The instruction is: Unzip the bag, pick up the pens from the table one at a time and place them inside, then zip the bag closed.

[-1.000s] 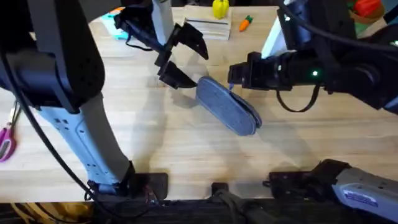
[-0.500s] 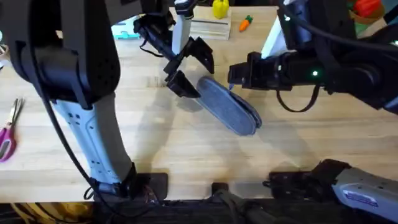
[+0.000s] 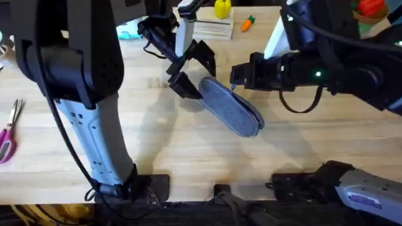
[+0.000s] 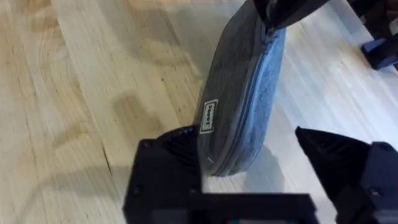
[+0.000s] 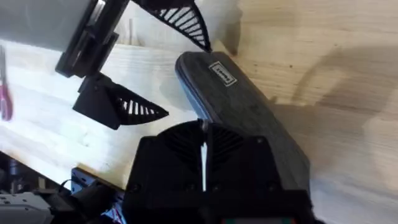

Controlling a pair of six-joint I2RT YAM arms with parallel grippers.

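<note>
1. Bag lies near the middle of the table, slanting from upper left to lower right in the overhead view, its zipper along the top and a small label on its side.
2. Right gripper sits at the bag's far side; in the right wrist view its fingers are pressed together with only a thin slit between them, clenched on the bag's zipper edge.
3. Left gripper straddles the bag's far-left end, jaws released and spread wide, one finger beside the label, the other apart from the fabric.
4. Scissors lie at the left edge.
5. Carrot toy rests near the far edge.
</note>
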